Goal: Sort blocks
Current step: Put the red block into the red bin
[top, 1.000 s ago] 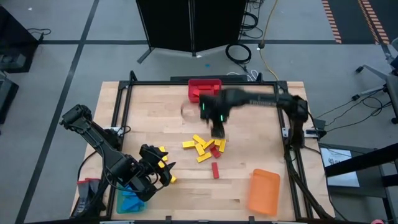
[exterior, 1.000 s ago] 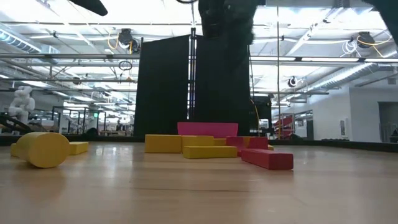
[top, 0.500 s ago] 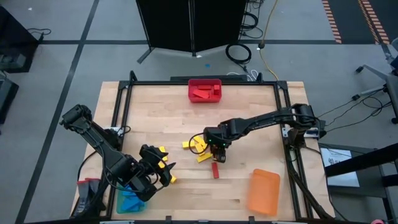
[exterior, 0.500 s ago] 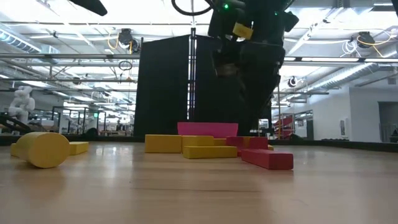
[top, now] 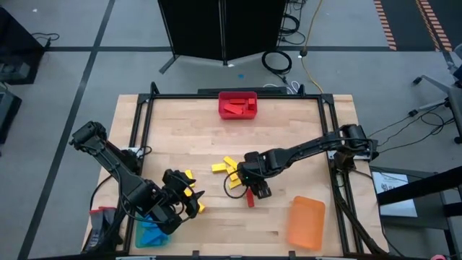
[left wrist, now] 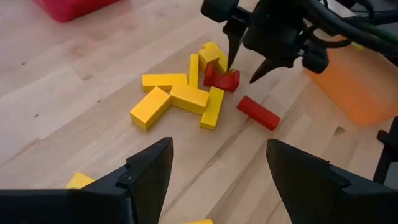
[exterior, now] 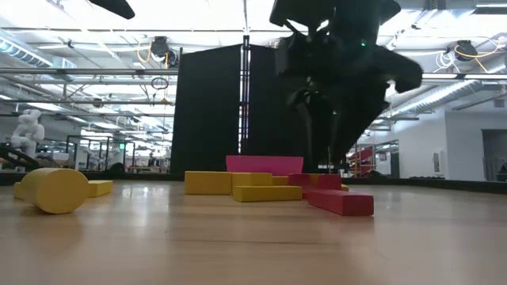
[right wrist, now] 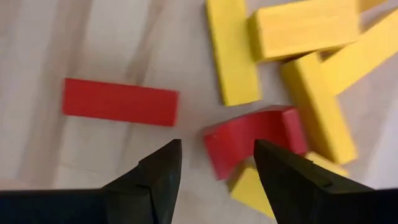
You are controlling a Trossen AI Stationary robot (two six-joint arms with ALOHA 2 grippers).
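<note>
A heap of yellow blocks [top: 224, 167] lies at mid-table, with a red arch-shaped block [right wrist: 255, 140] at its edge and a flat red block [right wrist: 118, 102] lying apart on the wood. My right gripper [right wrist: 216, 152] points down over the red arch block [left wrist: 222, 81], open, with one finger on each side of the arch's end; I see no touch. My left gripper [left wrist: 217, 165] waits open at the near left [top: 189, 196], with nothing between its fingers. A few yellow blocks [left wrist: 81, 180] lie close to it.
A red bin [top: 238, 105] with red blocks stands at the far edge. An orange bin [top: 307, 222] sits at the near right and a blue bin [top: 148, 232] at the near left. A yellow cylinder [exterior: 55, 190] lies left of the heap. Bare wood surrounds the heap.
My right gripper has swung from beside the red bin toward the table's near edge and come down over the heap, rolling its wrist on the way. It now hangs just over the red arch block. No block has moved.
</note>
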